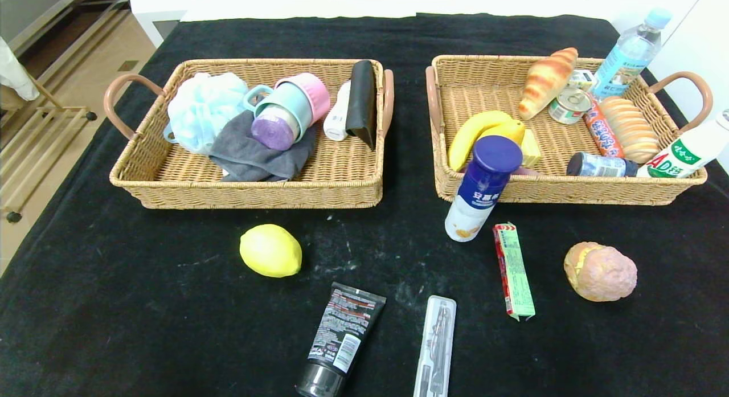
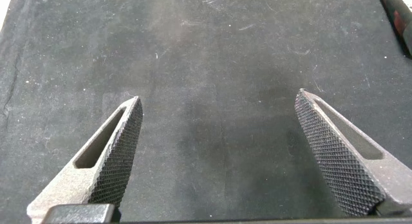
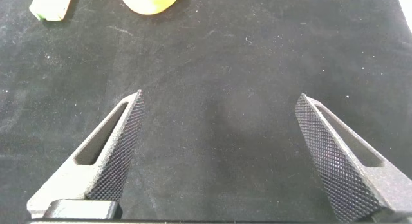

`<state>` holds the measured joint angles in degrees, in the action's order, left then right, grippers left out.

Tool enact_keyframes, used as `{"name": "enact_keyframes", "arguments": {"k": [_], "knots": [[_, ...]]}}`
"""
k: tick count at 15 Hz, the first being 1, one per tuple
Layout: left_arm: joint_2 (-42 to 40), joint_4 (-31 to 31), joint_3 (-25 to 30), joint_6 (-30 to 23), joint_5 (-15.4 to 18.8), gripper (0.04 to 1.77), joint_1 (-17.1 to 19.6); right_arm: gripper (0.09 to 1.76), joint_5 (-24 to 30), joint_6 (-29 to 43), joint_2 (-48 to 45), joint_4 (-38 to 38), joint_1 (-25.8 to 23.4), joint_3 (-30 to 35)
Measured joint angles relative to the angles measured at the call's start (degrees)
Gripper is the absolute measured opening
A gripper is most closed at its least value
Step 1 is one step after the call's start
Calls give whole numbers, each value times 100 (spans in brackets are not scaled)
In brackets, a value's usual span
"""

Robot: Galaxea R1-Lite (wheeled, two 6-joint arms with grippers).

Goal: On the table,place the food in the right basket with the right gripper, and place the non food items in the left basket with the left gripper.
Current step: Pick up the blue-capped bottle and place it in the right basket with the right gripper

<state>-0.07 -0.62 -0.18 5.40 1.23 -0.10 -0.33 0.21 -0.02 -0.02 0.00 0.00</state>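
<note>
On the black table lie a yellow lemon (image 1: 270, 250), a black tube (image 1: 340, 340), a clear plastic case (image 1: 435, 346), a white bottle with a blue cap (image 1: 483, 187), a green and red snack bar (image 1: 514, 270) and a burger bun (image 1: 600, 270). The left basket (image 1: 245, 191) holds non-food items. The right basket (image 1: 569, 191) holds food. Neither gripper shows in the head view. My left gripper (image 2: 219, 96) is open and empty over bare cloth. My right gripper (image 3: 221, 94) is open and empty over bare cloth, with the snack bar (image 3: 51, 5) and bun (image 3: 149, 1) beyond it.
The left basket holds a blue bath puff (image 1: 202, 109), a grey cloth (image 1: 256, 152), stacked cups (image 1: 293, 109) and a black wallet (image 1: 361, 101). The right basket holds bananas (image 1: 475, 132), a croissant (image 1: 547, 81), cans and bottles. The blue-capped bottle leans against the right basket's front wall.
</note>
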Motion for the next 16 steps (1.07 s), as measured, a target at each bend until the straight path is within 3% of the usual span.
{"name": "enact_keyframes", "arguments": {"k": [8,11,16], "knots": [[0,84,-76,-37,11,172,0,171,-11,9,0,-5,0,-2],[17,185,-444,-45,102,172,0,171,-7,4,0,46,-2,-173],[404,563,-1385,-45,336,172,0,171,23,-26,291,445,0,-1182]]}}
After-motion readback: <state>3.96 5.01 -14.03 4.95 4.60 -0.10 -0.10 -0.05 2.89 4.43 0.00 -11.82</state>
